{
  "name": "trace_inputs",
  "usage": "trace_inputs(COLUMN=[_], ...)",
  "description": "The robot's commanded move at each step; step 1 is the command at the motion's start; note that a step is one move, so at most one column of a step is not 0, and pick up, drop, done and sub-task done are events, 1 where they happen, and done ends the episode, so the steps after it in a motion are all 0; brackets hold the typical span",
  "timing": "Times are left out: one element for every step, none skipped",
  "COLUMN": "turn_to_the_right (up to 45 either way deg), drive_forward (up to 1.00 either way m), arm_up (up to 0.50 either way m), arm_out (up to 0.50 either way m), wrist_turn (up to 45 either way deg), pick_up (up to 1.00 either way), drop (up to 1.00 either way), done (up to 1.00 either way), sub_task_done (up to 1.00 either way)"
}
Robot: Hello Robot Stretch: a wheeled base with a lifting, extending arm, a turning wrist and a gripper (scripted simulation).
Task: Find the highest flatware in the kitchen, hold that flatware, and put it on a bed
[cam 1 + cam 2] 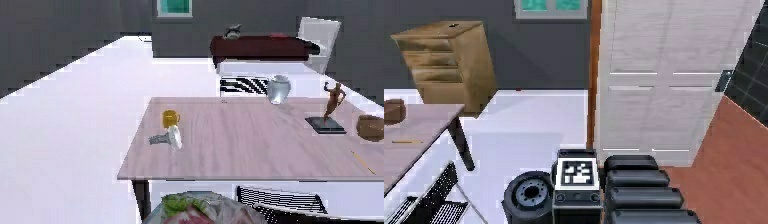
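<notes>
Though a bed [262,46] lies beyond, a table [250,140] stands between.

This is a home: one furnished room that serves for both eating and sleeping. A long wooden table [250,135] stands in the middle, with household things on its top: a yellow mug [170,118], a glass jar [279,89], a small bronze statue [331,104] and a brown bowl [370,127]. A striped chair [245,86] is drawn up at the table's far side. Well beyond the table stands a bed [260,46] with a dark red cover. Past the table's end, a wooden dresser [446,62] stands against the dark wall. Farther from the table is a white panelled door [659,80].
</notes>
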Motion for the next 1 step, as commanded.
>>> trace_inputs(turn_to_the_right=[-45.0], drive_forward=[0.00], arm_up=[0.00], arm_out=[0.00], wrist_turn=[0.0], pick_up=[0.00], drop=[0.00], done=[0.00], sub_task_done=[0.00])
